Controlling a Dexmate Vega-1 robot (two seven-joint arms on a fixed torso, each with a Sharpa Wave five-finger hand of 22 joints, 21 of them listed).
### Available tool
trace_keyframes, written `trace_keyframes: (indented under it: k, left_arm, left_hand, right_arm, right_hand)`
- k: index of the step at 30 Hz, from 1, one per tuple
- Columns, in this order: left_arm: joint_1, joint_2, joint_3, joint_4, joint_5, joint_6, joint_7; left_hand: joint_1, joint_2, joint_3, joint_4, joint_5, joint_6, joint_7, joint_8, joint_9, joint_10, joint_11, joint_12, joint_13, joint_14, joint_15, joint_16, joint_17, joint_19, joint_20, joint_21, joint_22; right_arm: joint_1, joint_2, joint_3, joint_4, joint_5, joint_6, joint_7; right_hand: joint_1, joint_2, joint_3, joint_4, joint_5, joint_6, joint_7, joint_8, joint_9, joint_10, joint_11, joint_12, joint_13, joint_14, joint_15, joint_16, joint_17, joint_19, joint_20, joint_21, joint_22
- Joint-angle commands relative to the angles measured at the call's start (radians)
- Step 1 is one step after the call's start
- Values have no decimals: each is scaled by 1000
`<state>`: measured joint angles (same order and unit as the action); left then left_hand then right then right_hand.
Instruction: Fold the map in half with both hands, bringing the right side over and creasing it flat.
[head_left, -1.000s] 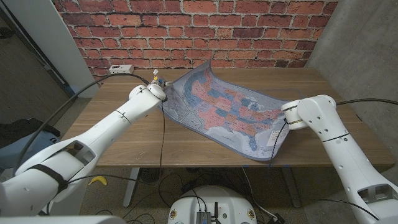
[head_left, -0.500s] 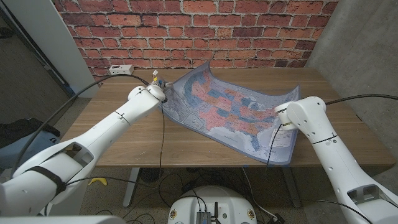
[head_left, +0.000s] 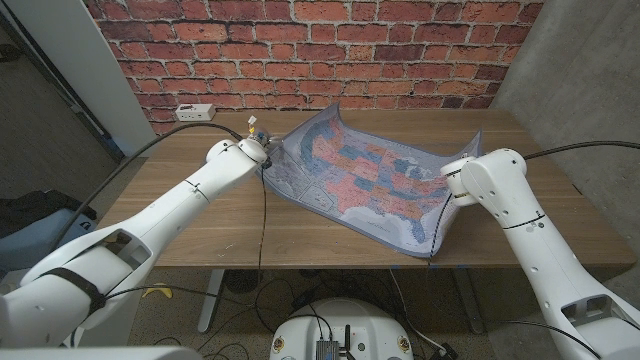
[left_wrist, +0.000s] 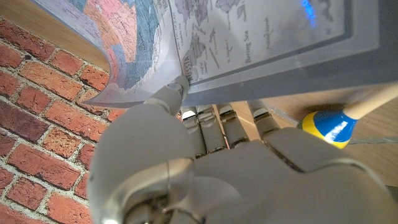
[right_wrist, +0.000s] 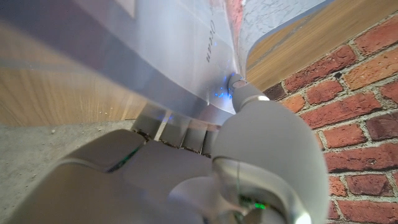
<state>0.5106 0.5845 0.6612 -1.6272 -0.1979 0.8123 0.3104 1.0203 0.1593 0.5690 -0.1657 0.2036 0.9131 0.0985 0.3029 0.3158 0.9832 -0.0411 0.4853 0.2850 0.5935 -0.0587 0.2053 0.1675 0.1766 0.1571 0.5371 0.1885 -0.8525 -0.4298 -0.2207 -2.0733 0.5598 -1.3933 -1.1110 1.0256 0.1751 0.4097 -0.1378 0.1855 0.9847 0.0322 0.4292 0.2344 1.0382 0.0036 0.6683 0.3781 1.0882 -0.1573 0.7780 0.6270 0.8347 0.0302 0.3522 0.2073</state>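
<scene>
Fig: map (head_left: 375, 185) mid-table, 3 o'clock edge raised | R hand (right_wrist: 249, 137) pinches that edge | L hand (left_wrist: 186, 124) grips 9 o'clock edge | tip: sweep R toward 9, L anchors, then press crease.

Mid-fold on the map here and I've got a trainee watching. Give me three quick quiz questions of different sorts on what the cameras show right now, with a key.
1. True or false: the map lies flat on the wooden table along its whole length.
2. Which hand holds the map's raised edge nearest the brick wall? A) left hand B) right hand C) neither
3. Fill in: in the left wrist view, the object with a blue and yellow end lies on the ____ beside the map.

Key:
1. False; both ends curl up off the table.
2. A; in the left wrist view its thumb presses on the map's edge, fingers beneath.
3. table.
</scene>
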Motion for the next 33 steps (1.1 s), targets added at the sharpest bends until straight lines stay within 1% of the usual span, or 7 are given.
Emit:
trace_keyframes:
  k: [1, 5, 6, 13, 16, 21, 33]
  left_arm:
    - [-7, -5, 14, 18, -12, -22, -25]
    - [-3, -3, 11, 18, -13, -30, -22]
    - [-1, -5, 9, 19, -14, -32, -19]
    - [2, -11, 8, 24, -17, -37, -13]
    - [2, -11, 8, 25, -17, -40, -14]
    - [3, -11, 8, 24, -19, -39, -12]
    - [2, -5, 10, 20, -24, -31, -21]
  left_hand:
    - [13, 3, -6, -1, 6, 17, 8, -4, 4, 93, -86, 3, 4, 8, -29, -2, 4, 2, -2, 3, 1]
    - [14, 2, -7, -1, 6, 18, 9, -6, 5, 94, -85, 3, 4, 8, -29, -2, 4, 3, -1, 3, 1]
    - [13, 2, -7, -1, 6, 19, 8, -6, 5, 94, -85, 3, 4, 9, -29, -2, 4, 3, -1, 3, 1]
    - [14, 2, -8, -1, 6, 20, 7, -10, 6, 97, -85, 2, 5, 9, -30, -3, 4, 4, -3, 3, 1]
    - [14, 2, -9, 0, 6, 21, 7, -12, 6, 96, -84, 1, 4, 10, -30, -4, 4, 3, -3, 3, 1]
    - [13, 2, -9, 0, 6, 22, 8, -14, 6, 95, -84, -1, 4, 9, -31, -5, 4, 4, -2, 3, 2]
    - [16, 4, -8, 0, 7, 21, 11, -20, 11, 93, -84, -3, 8, 9, -29, -6, 4, 2, -1, 2, 2]
  right_arm:
    - [-25, -41, 18, -45, 22, 173, 141]
    - [-53, -44, 25, -32, 8, 310, 195]
    - [-67, -37, 27, -19, 1, 384, 210]
    - [-80, 0, -7, 44, -50, 589, 200]
    - [-85, 14, -17, 75, -63, 682, 209]
    - [-87, 36, -25, 121, -63, 802, 229]
    - [-78, 63, -7, 219, 66, 1023, 387]
  right_hand:
    - [0, -7, -1, -3, 10, 26, 21, 5, 3, 46, 44, 9, 12, 3, 0, 5, 10, 14, -4, 12, 5]
    - [3, -5, 0, -5, 11, 22, 25, 1, 2, 42, 49, 12, 20, 3, 1, 3, 9, 18, -4, 17, 7]
    - [3, -5, 0, -5, 11, 21, 25, 0, 1, 40, 51, 13, 21, 3, 1, 2, 8, 19, -4, 18, 7]
    - [12, -1, 2, -9, 12, 17, 29, -7, -2, 32, 53, 14, 28, 5, 3, -5, -6, 39, -9, 33, 10]
    - [15, -3, 1, -10, 11, 23, 33, -9, -4, 37, 50, 11, 19, 28, -4, -7, -21, 72, -13, 56, 17]
    - [29, -5, -5, -15, 10, 27, 36, -23, -11, 39, 53, -6, -8, 59, -16, 3, -28, 177, -43, 145, 64]
    - [37, -2, 0, -11, 10, 27, 42, -46, -18, 40, 58, -31, -40, 79, -13, -21, -67, 241, -79, 262, 155]
